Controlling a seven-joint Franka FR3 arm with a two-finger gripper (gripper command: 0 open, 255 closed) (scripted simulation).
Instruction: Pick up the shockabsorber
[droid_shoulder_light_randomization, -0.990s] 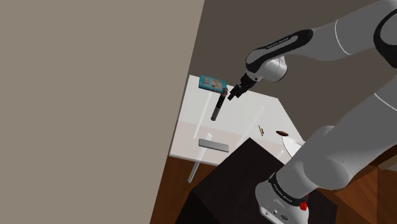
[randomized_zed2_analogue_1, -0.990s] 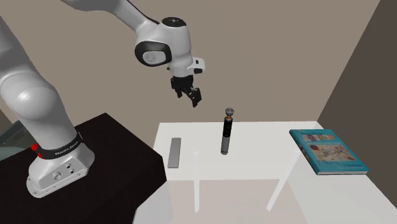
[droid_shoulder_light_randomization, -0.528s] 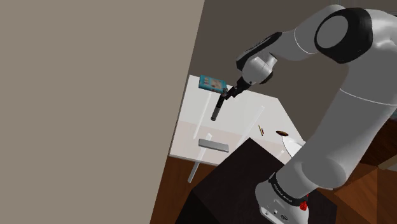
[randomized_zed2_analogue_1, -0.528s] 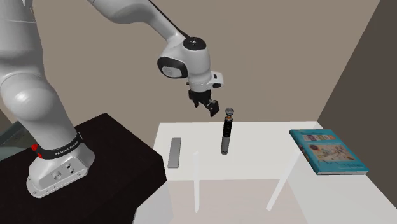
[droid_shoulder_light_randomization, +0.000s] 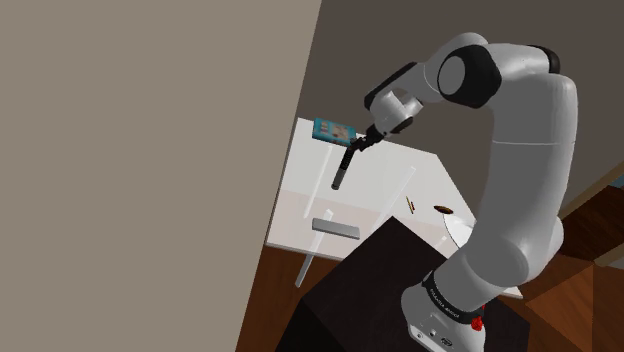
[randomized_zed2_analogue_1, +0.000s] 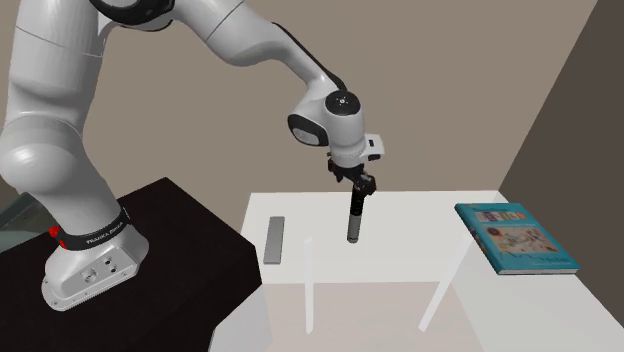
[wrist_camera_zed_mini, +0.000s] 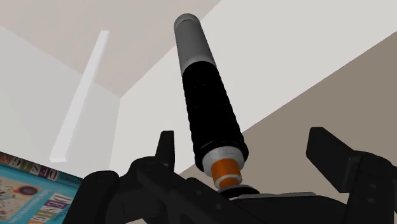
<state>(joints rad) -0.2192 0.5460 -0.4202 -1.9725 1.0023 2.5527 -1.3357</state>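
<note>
The shock absorber (randomized_zed2_analogue_1: 354, 220) is a black tube with a grey end and an orange ring near its top. It stands upright on the white table (randomized_zed2_analogue_1: 400, 262), also in the shoulder view (droid_shoulder_light_randomization: 338, 174). My gripper (randomized_zed2_analogue_1: 362, 186) has come down over its upper end (droid_shoulder_light_randomization: 352, 144). In the wrist view the gripper (wrist_camera_zed_mini: 245, 145) is open. Its black fingers (wrist_camera_zed_mini: 167, 147) stand well apart on either side of the shock absorber (wrist_camera_zed_mini: 207, 108) and do not touch it.
A teal book (randomized_zed2_analogue_1: 515, 238) lies at the table's far end from the stand (droid_shoulder_light_randomization: 334, 129). A grey flat bar (randomized_zed2_analogue_1: 275, 238) lies near the black stand (randomized_zed2_analogue_1: 170, 250). Thin white posts (randomized_zed2_analogue_1: 308, 285) rise by the table's edge. A wall (droid_shoulder_light_randomization: 150, 150) borders the table.
The arm has swung from above the stand's side of the table over to the shock absorber and lowered; the gripper now straddles its top. The shock absorber has not moved.
</note>
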